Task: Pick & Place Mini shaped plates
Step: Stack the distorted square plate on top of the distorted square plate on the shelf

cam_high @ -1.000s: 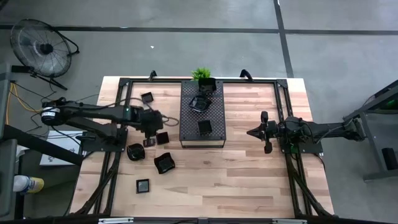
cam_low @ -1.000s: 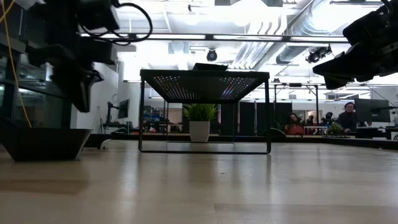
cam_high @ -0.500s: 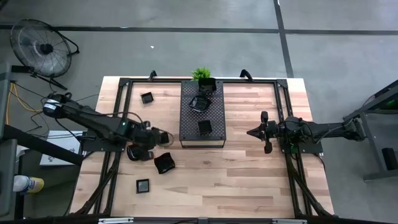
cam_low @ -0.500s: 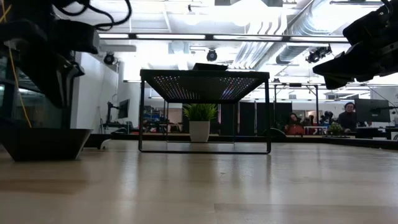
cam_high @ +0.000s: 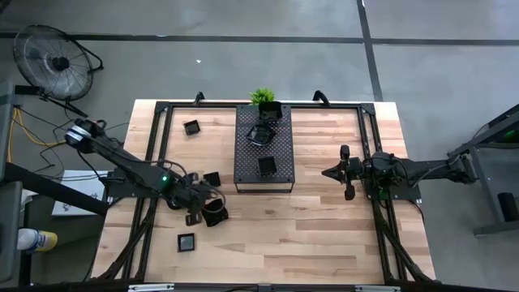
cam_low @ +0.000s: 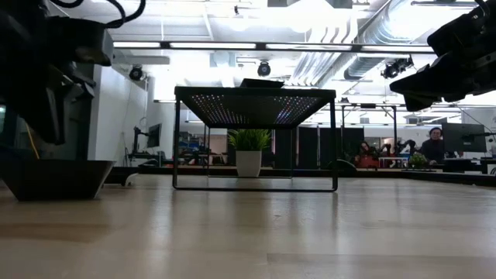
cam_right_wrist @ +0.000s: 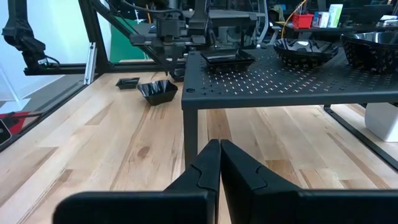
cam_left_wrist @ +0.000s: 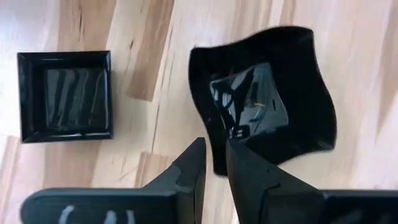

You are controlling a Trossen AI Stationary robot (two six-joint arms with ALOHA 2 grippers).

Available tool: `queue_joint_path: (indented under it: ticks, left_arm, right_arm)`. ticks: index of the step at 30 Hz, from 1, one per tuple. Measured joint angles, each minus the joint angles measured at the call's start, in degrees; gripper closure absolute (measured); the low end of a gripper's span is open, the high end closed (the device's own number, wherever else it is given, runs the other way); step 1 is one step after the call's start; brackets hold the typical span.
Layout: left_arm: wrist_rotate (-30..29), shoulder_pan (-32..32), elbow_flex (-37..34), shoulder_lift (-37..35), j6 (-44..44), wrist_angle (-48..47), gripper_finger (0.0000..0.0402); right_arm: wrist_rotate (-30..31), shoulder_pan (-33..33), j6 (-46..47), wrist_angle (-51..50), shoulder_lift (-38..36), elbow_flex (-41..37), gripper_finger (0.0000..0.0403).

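Left hand (cam_high: 197, 210) sits lower left of centre in the high view, right over the wavy-rimmed plate (cam_high: 214, 213) on the desk (cam_high: 324, 227). In the left wrist view the wavy-rimmed plate (cam_left_wrist: 264, 115) lies flat on the wood, w/ the two fingers (cam_left_wrist: 193, 165) only a narrow gap apart near its rim. Looks like the rim isn't between them yet, so nothing gripped, prob. lining up for a pick.

Right hand (cam_high: 341, 172) waits right of centre, beside the tray (cam_high: 284, 172), fingers (cam_right_wrist: 208, 163) pressed together, empty.

Progress, judged from how things lie: tray is a raised perforated stand in mid-frame, and approx. 3 plates are on it: a square one (cam_high: 267, 165) at the lower end, a rounded bowl-like one (cam_high: 259, 134) in the middle, one more (cam_high: 270, 112) at the upper end by the green plant (cam_high: 262, 96). Right wrist view shows the same set on top of the tray (cam_right_wrist: 292, 74).

Still on the desk, left side of the high view:
- small square plate (cam_high: 191, 126), upper left
- small square plate (cam_high: 212, 178), just left of the tray
- wavy-rimmed plate under the left hand
- small square plate (cam_high: 186, 242), lower left (also in the wrist view (cam_left_wrist: 66, 94))

One more may hide under the left arm, can't tell. So roughly half done at best; at least 4 left to move.
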Motion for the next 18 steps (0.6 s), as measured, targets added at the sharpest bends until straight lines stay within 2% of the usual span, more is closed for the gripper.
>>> queue_joint_path:
  ticks: [12,18]
  left_arm:
    - [-1.0,0.1,0.0,5.0,-1.3,4.7,0.0341]
    - [-1.0,0.2,0.0,5.1,-1.2,5.1,0.0341]
  right_arm:
    - [0.0,0.0,0.0,0.0,0.0,0.0,0.0394]
    - [0.0,0.0,0.0,0.0,0.1,0.0,0.0398]
